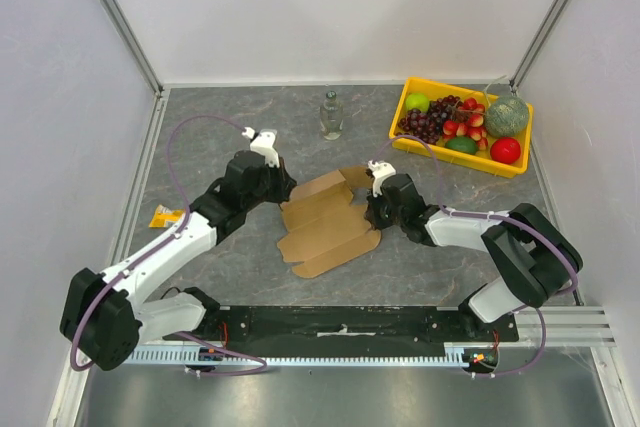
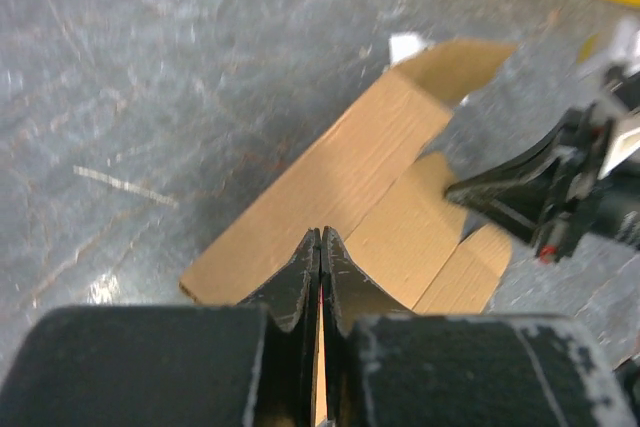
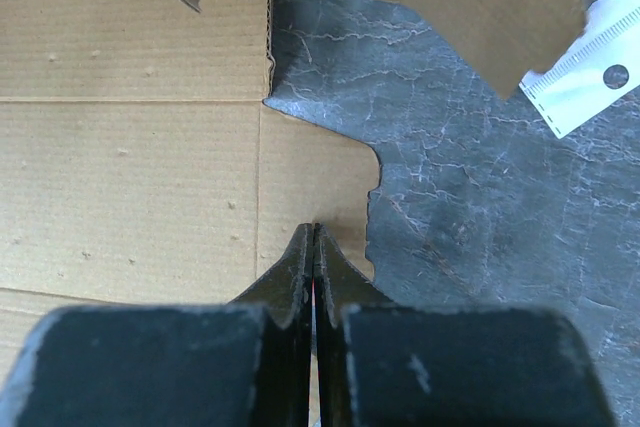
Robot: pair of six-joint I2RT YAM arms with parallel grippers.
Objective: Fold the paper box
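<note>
The paper box (image 1: 330, 225) is a brown corrugated die-cut sheet lying mostly flat mid-table, with one flap raised at its far end (image 2: 450, 67). My left gripper (image 1: 283, 190) is at the sheet's left far edge; in the left wrist view its jaws (image 2: 320, 234) are shut, tips above the cardboard (image 2: 340, 177). My right gripper (image 1: 372, 209) is at the sheet's right edge; in the right wrist view its jaws (image 3: 315, 229) are shut, tips touching a small side flap (image 3: 310, 177). Neither gripper visibly pinches cardboard. The right gripper's fingers (image 2: 500, 187) also show in the left wrist view.
A yellow tray (image 1: 450, 157) of fruit stands at the back right. A small glass bottle (image 1: 331, 115) stands behind the sheet. A yellow packet (image 1: 166, 215) lies at the left. A white strip with a hole (image 3: 585, 77) sits beyond the cardboard. White walls enclose the table.
</note>
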